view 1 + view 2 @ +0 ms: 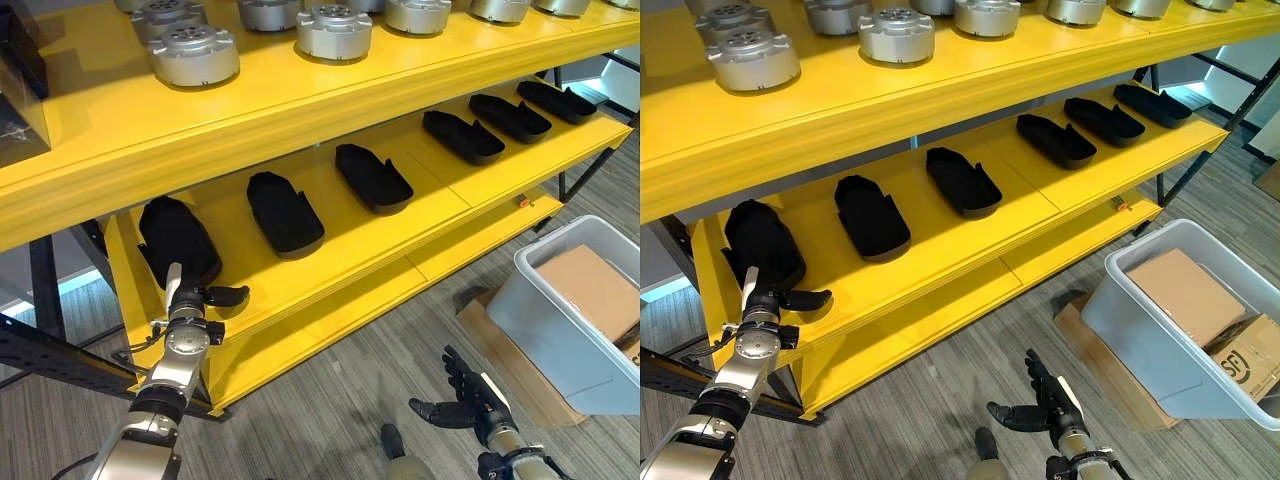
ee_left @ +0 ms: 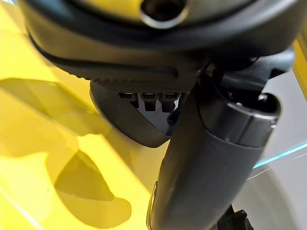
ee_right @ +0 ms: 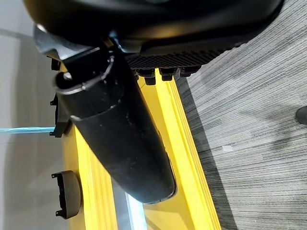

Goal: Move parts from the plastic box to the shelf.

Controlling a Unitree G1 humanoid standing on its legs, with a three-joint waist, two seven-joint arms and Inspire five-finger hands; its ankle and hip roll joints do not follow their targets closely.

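Note:
Several black moulded parts lie in a row on the yellow shelf's middle board [image 1: 330, 255]. The leftmost black part [image 1: 175, 235] rests flat on that board. My left hand [image 1: 195, 300] is at its near end, thumb [image 2: 211, 158] held out to the side and fingers straight, lying against the part [image 2: 129, 124]. My right hand [image 1: 470, 402] hangs low over the floor, open with fingers spread and nothing in it. The grey plastic box [image 1: 560, 320] stands on the floor at the right with cardboard boxes [image 1: 590, 285] inside.
Silver round parts [image 1: 195, 52] stand on the shelf's top board. A flat piece of cardboard [image 1: 500, 350] lies under the plastic box. A black metal frame [image 1: 50, 350] crosses the lower left. Grey floor lies open between shelf and box.

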